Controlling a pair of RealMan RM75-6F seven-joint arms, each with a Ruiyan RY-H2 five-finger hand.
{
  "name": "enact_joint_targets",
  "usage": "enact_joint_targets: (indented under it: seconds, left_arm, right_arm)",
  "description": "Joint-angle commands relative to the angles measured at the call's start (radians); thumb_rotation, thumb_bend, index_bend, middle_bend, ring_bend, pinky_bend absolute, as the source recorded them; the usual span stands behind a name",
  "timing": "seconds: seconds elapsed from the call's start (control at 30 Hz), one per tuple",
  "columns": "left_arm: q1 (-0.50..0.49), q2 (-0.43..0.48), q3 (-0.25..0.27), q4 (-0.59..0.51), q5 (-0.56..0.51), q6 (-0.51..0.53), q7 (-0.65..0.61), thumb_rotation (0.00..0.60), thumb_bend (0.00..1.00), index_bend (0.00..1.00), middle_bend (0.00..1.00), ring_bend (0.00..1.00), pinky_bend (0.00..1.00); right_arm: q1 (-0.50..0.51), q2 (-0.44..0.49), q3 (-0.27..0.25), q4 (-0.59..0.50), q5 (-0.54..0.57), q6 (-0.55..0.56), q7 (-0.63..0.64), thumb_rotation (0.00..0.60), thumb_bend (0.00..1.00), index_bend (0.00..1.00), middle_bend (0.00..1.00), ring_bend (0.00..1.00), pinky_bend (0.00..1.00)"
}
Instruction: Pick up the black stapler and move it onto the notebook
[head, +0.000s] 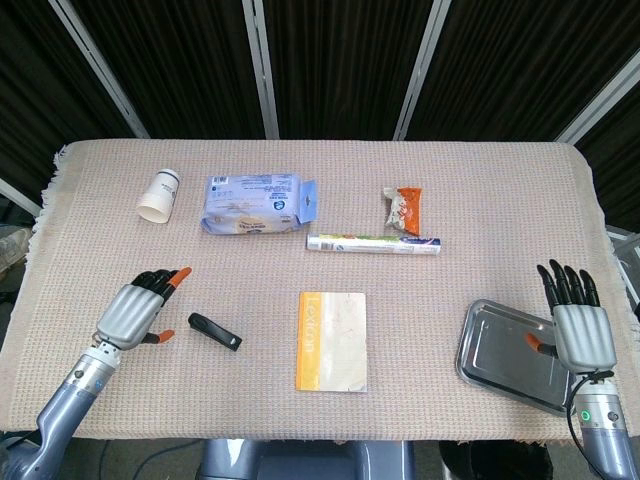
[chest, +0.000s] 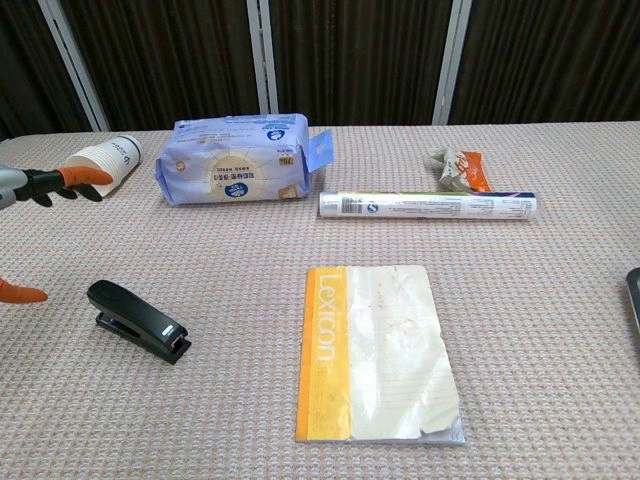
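Left robot hand (head: 135, 312) hovers open beside the black stapler (head: 215, 332), which lies on the worktop (head: 480, 190) apart from the notebook (head: 332, 341).

The left robot hand has its fingers spread and holds nothing; in the chest view only part of it shows at the left edge, above and beside the black stapler (chest: 138, 319). The stapler lies to the left of the yellow-spined notebook (chest: 375, 352), not touching it. The right robot hand (head: 580, 328) is also open and empty, fingers extended over the right edge of a metal tray (head: 500, 350). Farther back on the worktop lie a paper cup (head: 159, 194) on its side, a blue packet (head: 258, 205), a long tube (head: 373, 243) and a small snack wrapper (head: 404, 209).
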Motion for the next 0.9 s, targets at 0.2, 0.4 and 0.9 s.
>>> enact_joint_targets:
  seconds: [0.2, 0.4, 0.9]
  left_arm:
    - [-0.045, 0.005, 0.058, -0.025, 0.027, -0.073, -0.044, 0.600, 0.10, 0.07, 0.12, 0.13, 0.22]
    - [-0.074, -0.065, 0.069, 0.060, 0.041, -0.094, 0.034, 0.600, 0.11, 0.09, 0.14, 0.14, 0.22]
    - [-0.133, -0.169, 0.070, 0.126, 0.036, -0.135, 0.031, 0.600, 0.35, 0.38, 0.43, 0.40, 0.42]
  right_arm:
    - [-0.003, 0.005, -0.001, -0.004, 0.008, 0.000, -0.001, 0.600, 0.02, 0.00, 0.00, 0.00, 0.00]
    - [-0.008, 0.010, 0.002, -0.008, 0.007, 0.015, 0.003, 0.600, 0.02, 0.00, 0.00, 0.00, 0.00]
    - [-0.005, 0.015, 0.005, -0.006, 0.021, 0.004, 0.005, 0.600, 0.02, 0.00, 0.00, 0.00, 0.00]
